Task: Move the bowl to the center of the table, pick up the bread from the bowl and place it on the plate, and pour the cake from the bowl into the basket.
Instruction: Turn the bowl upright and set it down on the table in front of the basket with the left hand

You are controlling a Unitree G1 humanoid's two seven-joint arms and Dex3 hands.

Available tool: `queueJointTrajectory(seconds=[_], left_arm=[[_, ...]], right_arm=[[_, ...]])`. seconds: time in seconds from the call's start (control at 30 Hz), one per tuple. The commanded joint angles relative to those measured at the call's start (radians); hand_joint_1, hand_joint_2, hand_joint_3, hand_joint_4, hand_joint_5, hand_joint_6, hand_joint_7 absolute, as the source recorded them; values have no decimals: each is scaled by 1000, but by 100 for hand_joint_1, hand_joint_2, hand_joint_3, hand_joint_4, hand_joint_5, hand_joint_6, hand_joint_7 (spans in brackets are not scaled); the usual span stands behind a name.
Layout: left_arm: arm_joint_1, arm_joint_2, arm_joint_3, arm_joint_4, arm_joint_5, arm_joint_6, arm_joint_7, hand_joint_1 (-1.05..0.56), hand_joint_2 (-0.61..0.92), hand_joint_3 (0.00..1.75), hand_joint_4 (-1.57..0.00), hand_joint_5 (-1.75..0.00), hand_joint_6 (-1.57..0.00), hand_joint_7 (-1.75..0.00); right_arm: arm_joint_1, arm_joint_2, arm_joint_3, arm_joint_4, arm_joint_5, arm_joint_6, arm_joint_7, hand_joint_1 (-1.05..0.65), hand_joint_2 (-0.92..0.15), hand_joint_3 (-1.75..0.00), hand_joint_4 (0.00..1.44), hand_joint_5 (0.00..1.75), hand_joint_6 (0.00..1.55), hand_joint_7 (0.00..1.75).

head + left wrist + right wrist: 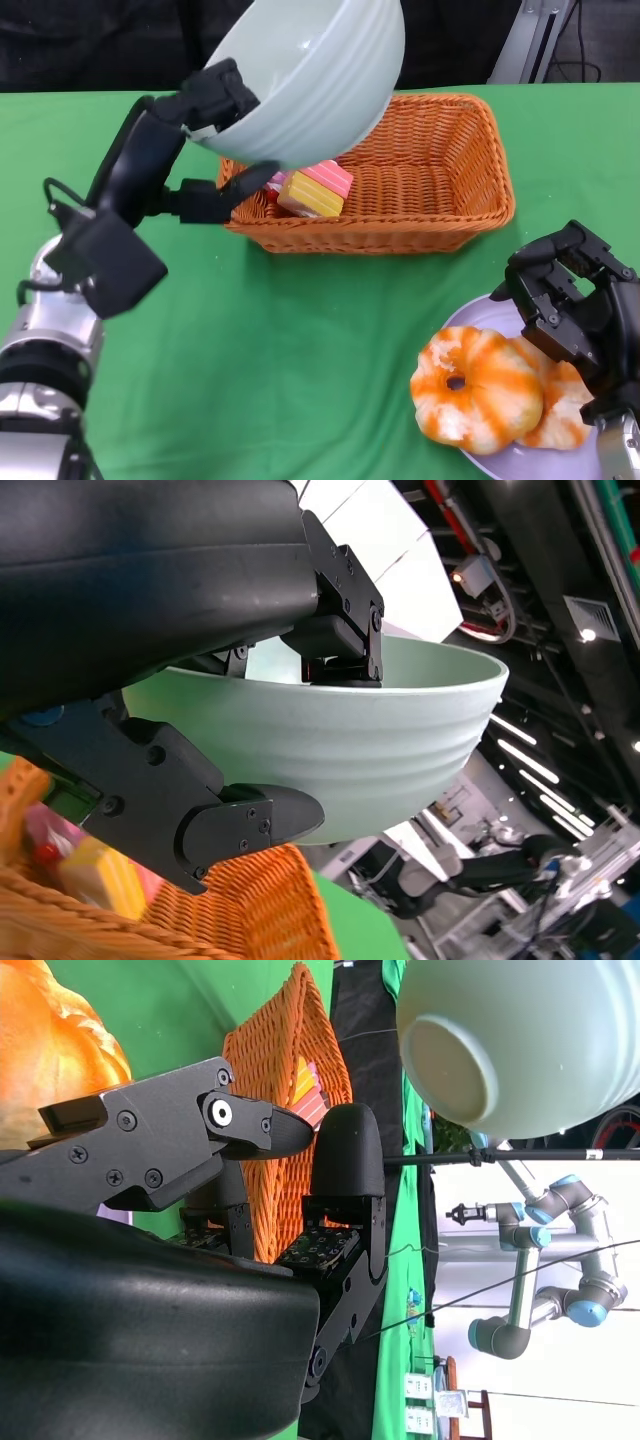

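A: Head view. What is the left hand (215, 110) doing?

B: It is grasping the bowl (310, 70) by its rim and holding it tipped over the left end of the basket (440, 190). The cake (315, 188), pink and yellow, is lying inside the basket below the bowl. The right hand (570, 300) is hovering at the far edge of the plate (480, 318), fingers curled, holding nothing. The bread (478, 388) is sitting on the plate, on the green table (300, 350).

A: Right wrist view?

B: The right hand (290, 1210) is showing curled fingers with nothing between them. The bread (50, 1050) is lying beside it, the basket (270, 1090) beyond it, with the bowl (530, 1040) raised off the table.

A: Left wrist view?

B: The left hand (270, 730) is clamping the bowl (400, 750), fingers inside and outside the wall. The basket (250, 910) is sitting just beyond, with the cake (70, 870) inside.
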Motion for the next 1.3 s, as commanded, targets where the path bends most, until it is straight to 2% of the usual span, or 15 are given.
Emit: queueJointTrajectory(seconds=[0.03, 0.17, 0.27, 0.43, 0.63, 0.8, 0.9, 1.03, 1.17, 1.3], left_arm=[[7, 41, -18, 4, 43, -39, 75, 0, 62, 105, -61, -175, -65, -158], [40, 88, -48, -21, 138, -64, 187, 1, 62, 105, -60, -175, -66, -155], [69, 130, -74, -51, 259, -79, 328, 0, 63, 99, -59, -175, -65, -153], [102, 191, -131, -94, 469, -78, 618, -3, 64, 98, -60, -175, -64, -154], [111, 260, -250, -116, 694, -34, 976, -6, 65, 100, -60, -175, -62, -156], [126, 300, -356, -127, 807, 21, 1206, -8, 76, 79, -60, -175, -62, -155], [127, 322, -420, -127, 854, 44, 1311, -10, 84, 64, -58, -173, -61, -152], [135, 349, -497, -120, 894, 53, 1416, -10, 90, 49, -64, -156, -57, -153], [154, 367, -553, -118, 913, 72, 1494, -9, 92, 44, -67, -151, -57, -153], [179, 375, -599, -123, 924, 80, 1553, -10, 92, 43, -64, -159, -55, -157]], right_arm=[[-3, -16, -6, -2, 12, -7, 5, -14, -79, -61, 72, 161, 63, 129], [0, -11, -4, -10, 4, -8, -9, -15, -78, -62, 73, 160, 63, 129], [-4, -11, -6, -7, 15, -9, 2, -14, -78, -64, 73, 160, 64, 129], [-9, -14, -7, -5, 24, -2, 13, -15, -77, -65, 74, 159, 65, 129], [-10, -12, -9, -5, 18, -7, 5, -15, -76, -67, 76, 157, 67, 128], [-11, -12, -9, 1, 10, -15, -4, -15, -73, -72, 75, 158, 66, 128], [-11, -12, -8, -3, 10, -5, -10, -16, -72, -74, 75, 157, 66, 128], [-7, -18, -5, -13, 10, 11, -7, -16, -72, -74, 75, 157, 66, 127], [-10, -20, -6, -9, 6, 5, -10, -15, -72, -73, 74, 157, 65, 128], [-16, -19, -10, 8, 10, -17, 1, -15, -72, -73, 74, 158, 65, 128]])
